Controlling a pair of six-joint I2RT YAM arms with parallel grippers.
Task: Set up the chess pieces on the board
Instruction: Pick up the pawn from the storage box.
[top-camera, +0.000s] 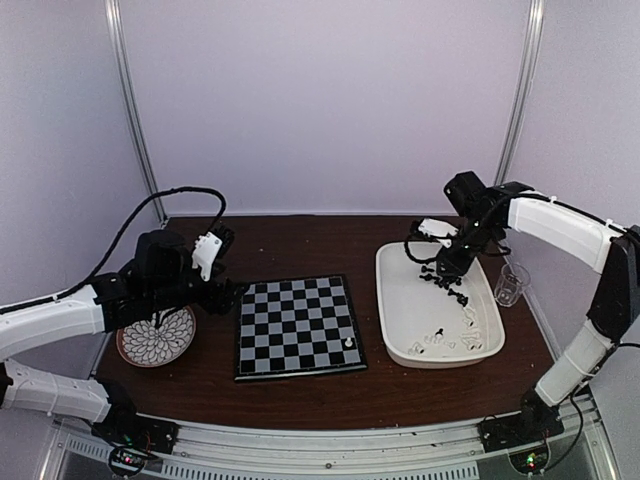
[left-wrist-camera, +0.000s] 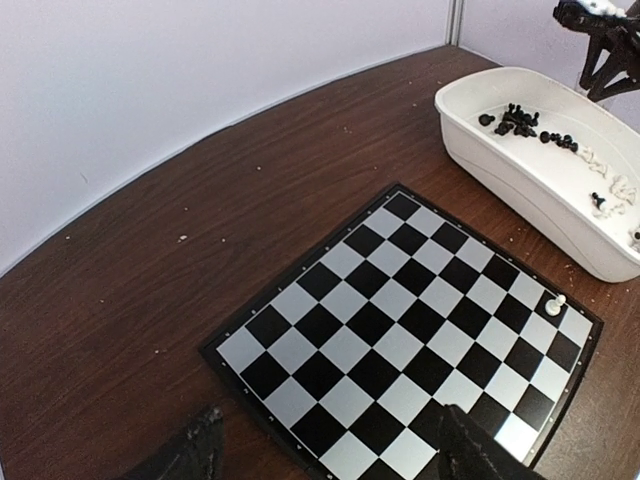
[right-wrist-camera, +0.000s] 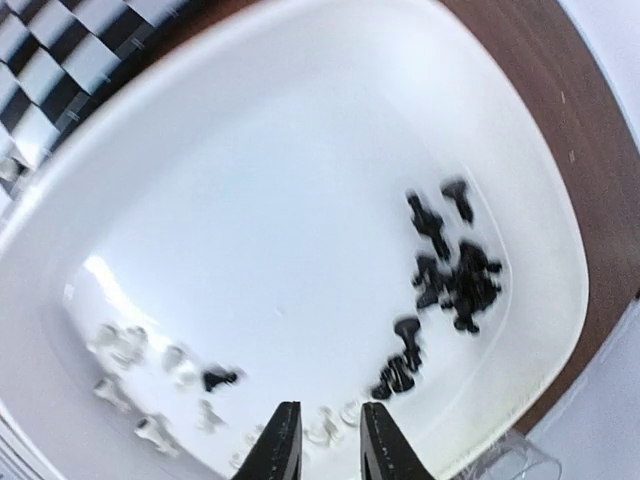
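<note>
The board (top-camera: 297, 325) lies at the table's middle with one white chess piece (top-camera: 348, 342) on a near right square. It shows in the left wrist view (left-wrist-camera: 553, 303) too. My left gripper (top-camera: 228, 293) hovers at the board's left edge, wide open and empty (left-wrist-camera: 330, 455). The other chess pieces lie in the white tray (top-camera: 400, 300): a black cluster (right-wrist-camera: 455, 275), white ones (right-wrist-camera: 130, 345) and a lone black one (right-wrist-camera: 220, 378). My right gripper (right-wrist-camera: 325, 450) hangs over the tray's far part, fingers (right-wrist-camera: 283, 445) slightly apart with nothing between them.
A round patterned plate (top-camera: 157, 340) sits left of the board under my left arm. A clear cup (top-camera: 511, 283) stands right of the tray. The tray rim (left-wrist-camera: 480, 150) rises close to the board's right side. Walls enclose the table's back and sides.
</note>
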